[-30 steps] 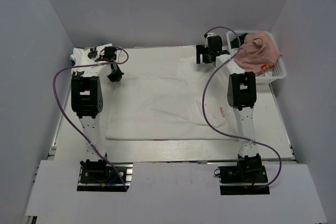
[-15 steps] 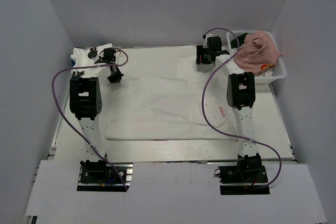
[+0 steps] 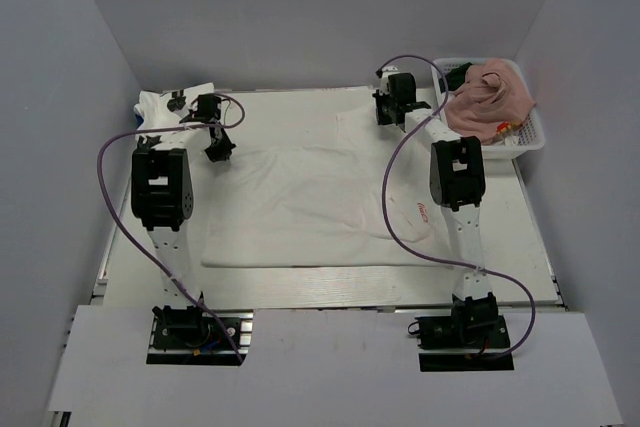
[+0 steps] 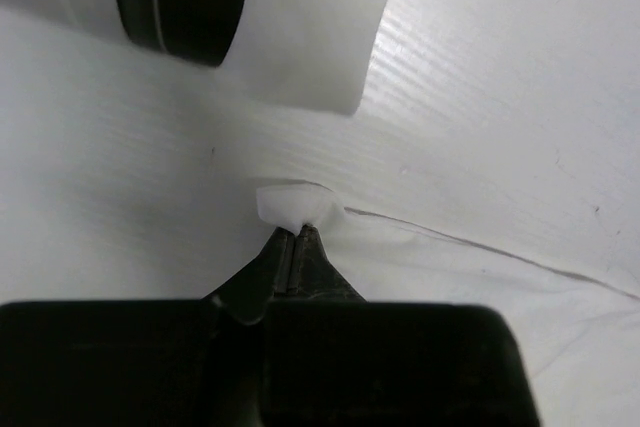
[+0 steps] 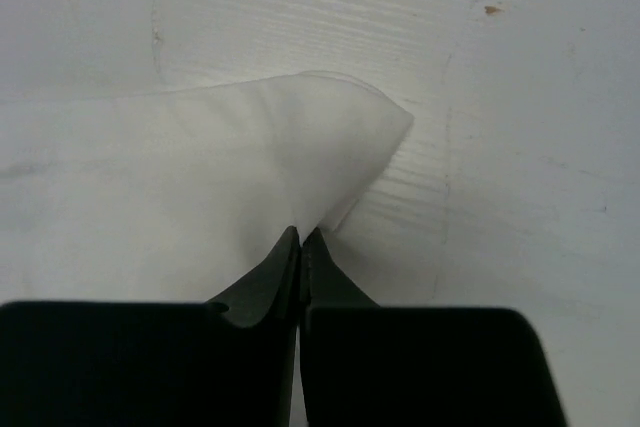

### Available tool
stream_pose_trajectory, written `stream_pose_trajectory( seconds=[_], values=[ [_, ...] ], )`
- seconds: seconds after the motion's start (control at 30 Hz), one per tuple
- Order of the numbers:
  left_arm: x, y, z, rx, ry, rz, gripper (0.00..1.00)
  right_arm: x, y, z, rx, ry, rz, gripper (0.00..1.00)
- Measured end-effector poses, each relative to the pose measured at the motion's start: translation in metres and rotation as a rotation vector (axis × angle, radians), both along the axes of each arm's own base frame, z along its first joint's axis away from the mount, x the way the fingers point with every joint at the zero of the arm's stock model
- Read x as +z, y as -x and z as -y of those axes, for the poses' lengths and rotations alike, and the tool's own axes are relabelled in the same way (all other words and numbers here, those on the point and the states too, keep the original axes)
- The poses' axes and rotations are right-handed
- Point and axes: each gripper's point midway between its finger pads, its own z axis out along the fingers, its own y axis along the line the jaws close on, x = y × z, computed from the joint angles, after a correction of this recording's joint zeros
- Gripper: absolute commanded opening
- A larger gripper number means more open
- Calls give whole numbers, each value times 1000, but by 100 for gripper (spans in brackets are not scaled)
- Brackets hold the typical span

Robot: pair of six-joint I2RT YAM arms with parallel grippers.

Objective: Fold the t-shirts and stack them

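A white t-shirt (image 3: 310, 202) lies spread flat on the table, with a small red print (image 3: 422, 212) near its right edge. My left gripper (image 3: 217, 152) is shut on the shirt's far left corner (image 4: 292, 205). My right gripper (image 3: 385, 113) is shut on the far right corner (image 5: 340, 137), where the cloth puckers up between the fingertips. A folded white t-shirt (image 3: 175, 104) lies at the far left. A dusty pink t-shirt (image 3: 490, 97) is heaped in the basket.
The white lattice basket (image 3: 532, 137) stands at the far right corner, with something dark behind the pink cloth. Grey walls close in the table on three sides. Purple cables loop from both arms.
My right gripper has closed on the shirt's far right corner and shifted slightly to the left. My left gripper has stayed shut on its corner, almost still.
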Motion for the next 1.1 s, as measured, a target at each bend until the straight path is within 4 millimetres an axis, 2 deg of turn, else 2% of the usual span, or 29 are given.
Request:
stream_pose_trajectory(
  seconds=[0.07,0.17,0.3,0.43,0.53,0.63,0.77,0.87,1.0,1.1],
  values=[
    [0,7,1,-4,-2,-12,0,2,7,-2,39,30,14,0],
    [3,19,1,-5,-7,-27,0,20,28,-11,100,68,47,0],
    [15,42,2,-7,-9,-30,0,72,64,-22,155,89,141,0],
    [42,51,4,-10,-7,25,0,131,96,-26,166,117,263,0],
    [60,57,4,-10,-5,72,0,156,124,-21,163,128,322,0],
    [68,66,3,-10,-4,95,0,159,155,-13,158,144,324,0],
    [67,85,-2,0,-22,93,0,157,192,-1,143,163,311,0],
    [73,91,-7,0,-51,107,0,163,217,9,118,161,313,0],
    [94,85,-10,-17,-78,191,0,179,243,25,79,140,345,0],
    [111,76,-9,-43,-89,270,0,189,253,31,60,127,367,0]
  ],
)
